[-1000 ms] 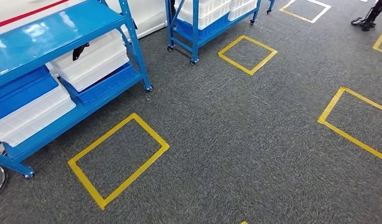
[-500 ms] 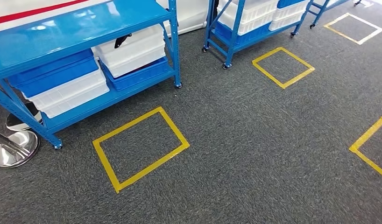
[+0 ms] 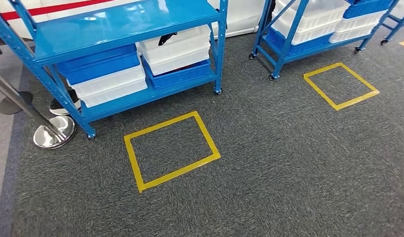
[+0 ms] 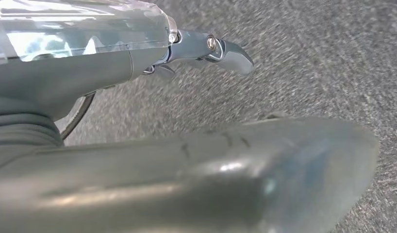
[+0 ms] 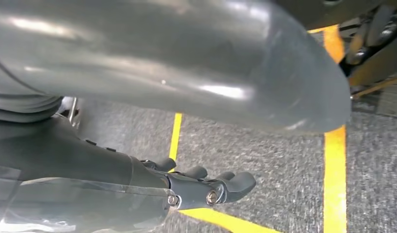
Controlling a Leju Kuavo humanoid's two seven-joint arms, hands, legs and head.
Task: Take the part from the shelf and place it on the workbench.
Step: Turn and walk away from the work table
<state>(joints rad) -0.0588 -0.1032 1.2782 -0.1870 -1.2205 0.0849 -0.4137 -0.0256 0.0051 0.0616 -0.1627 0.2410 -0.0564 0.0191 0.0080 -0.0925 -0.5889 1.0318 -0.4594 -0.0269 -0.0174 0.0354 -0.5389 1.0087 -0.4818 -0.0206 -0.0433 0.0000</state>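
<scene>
On the blue shelf, a dark part lies in a white bin. Left hand and right hand hang empty, fingers apart; step squarely up before reaching.

Grey carpet marked with yellow tape squares. A chrome stanchion base stands at the carpet's edge. In the right wrist view, yellow tape lines cross the carpet beneath the hand.
</scene>
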